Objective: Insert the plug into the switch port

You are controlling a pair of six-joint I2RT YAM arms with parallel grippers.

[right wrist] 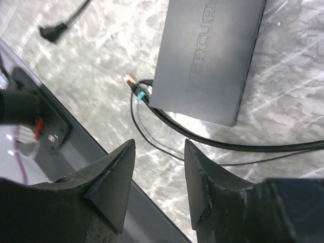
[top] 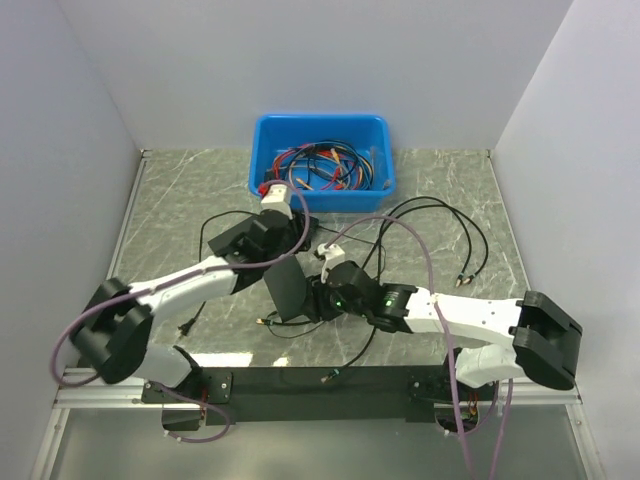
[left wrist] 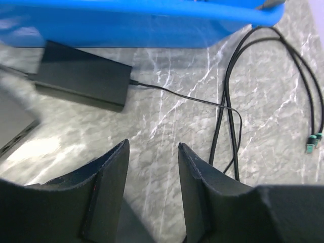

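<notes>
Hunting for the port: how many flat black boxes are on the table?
2. The large lettered black box lies by the brass-tipped plug; the small black brick lies beside the blue plastic bin. Others may be hidden.

The bench point(top: 440, 190) has a grey-green top with a marble pattern, veined in white, and fills the floor of a small booth. Plain white panels close it on three sides: a back wall point(top: 320, 60), a left wall point(top: 50, 150) and a right wall point(top: 585, 120), all bare and matt. A thin silvery strip point(top: 128, 215) runs along the bench's left edge, and a metal rail point(top: 100, 396) crosses its near edge. Below that rail lies a flat grey surface point(top: 320, 452). The light is even and soft with faint shadows. In the left wrist view the top shows a pale glare patch point(left wrist: 43, 149).
</notes>
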